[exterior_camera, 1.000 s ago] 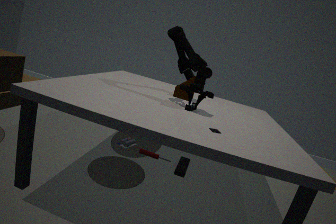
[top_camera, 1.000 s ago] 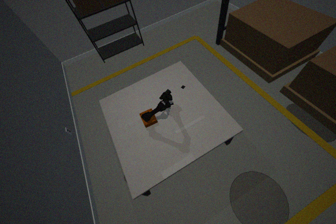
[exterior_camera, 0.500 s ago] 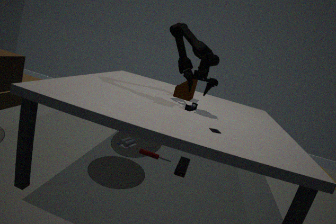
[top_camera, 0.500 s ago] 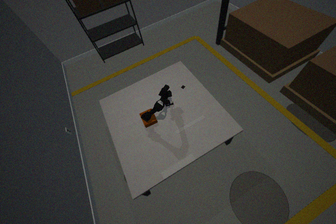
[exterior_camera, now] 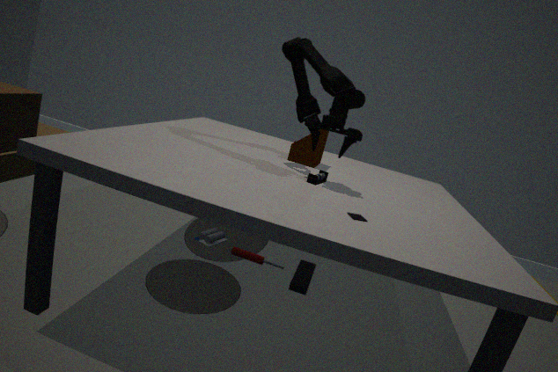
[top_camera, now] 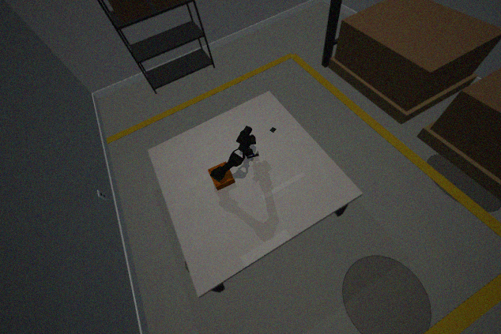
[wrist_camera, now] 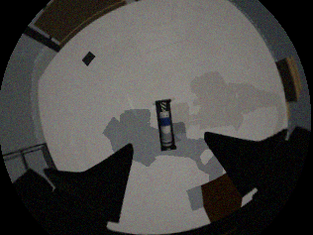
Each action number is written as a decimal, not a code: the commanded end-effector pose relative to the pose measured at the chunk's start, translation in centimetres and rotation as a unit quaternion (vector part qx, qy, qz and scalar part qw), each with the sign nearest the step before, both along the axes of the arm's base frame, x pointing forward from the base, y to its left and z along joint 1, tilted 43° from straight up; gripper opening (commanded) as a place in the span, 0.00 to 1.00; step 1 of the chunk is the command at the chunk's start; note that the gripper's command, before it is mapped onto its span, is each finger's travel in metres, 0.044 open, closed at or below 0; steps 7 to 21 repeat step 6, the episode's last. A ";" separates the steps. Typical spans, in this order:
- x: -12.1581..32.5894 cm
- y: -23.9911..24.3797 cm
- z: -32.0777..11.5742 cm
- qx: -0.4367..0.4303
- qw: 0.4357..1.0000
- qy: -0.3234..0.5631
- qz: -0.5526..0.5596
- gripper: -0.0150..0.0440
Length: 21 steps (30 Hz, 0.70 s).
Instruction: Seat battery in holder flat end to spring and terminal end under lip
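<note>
The black holder point(top_camera: 254, 155) point(exterior_camera: 312, 179) point(wrist_camera: 168, 148) sits on the table. The battery point(wrist_camera: 165, 122), pale with a blue band, lies lengthwise inside it and looks in line with its walls. The coil spring point(wrist_camera: 162, 105) shows at the holder's upper end in the wrist view, against the battery's end. The other end is at the holder's lower end wall; whether it is under the lip is too small to tell. My gripper point(exterior_camera: 327, 153) point(wrist_camera: 169, 142) is wide open and empty, above the holder, with its fingers clear of holder and battery.
An orange-brown block point(top_camera: 225, 181) point(exterior_camera: 306, 149) point(wrist_camera: 220, 197) stands on the table point(top_camera: 182, 216) point(exterior_camera: 148, 169) by the arm's base. A small dark flat square point(top_camera: 273, 129) point(exterior_camera: 357, 216) point(wrist_camera: 88, 58) lies farther off on the table, on the holder's other side.
</note>
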State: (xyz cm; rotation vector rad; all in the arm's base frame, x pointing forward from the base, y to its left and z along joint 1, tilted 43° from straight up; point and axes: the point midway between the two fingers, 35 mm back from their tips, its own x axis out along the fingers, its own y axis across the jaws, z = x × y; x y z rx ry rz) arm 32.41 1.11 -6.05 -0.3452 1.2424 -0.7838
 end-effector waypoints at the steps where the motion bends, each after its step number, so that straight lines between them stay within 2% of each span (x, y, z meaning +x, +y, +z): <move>1: 0.0 0.1 0.0 0.002 1.000 -0.001 -0.002 1.00; 21: 0.0 0.1 0.0 0.002 1.000 -0.001 -0.002 1.00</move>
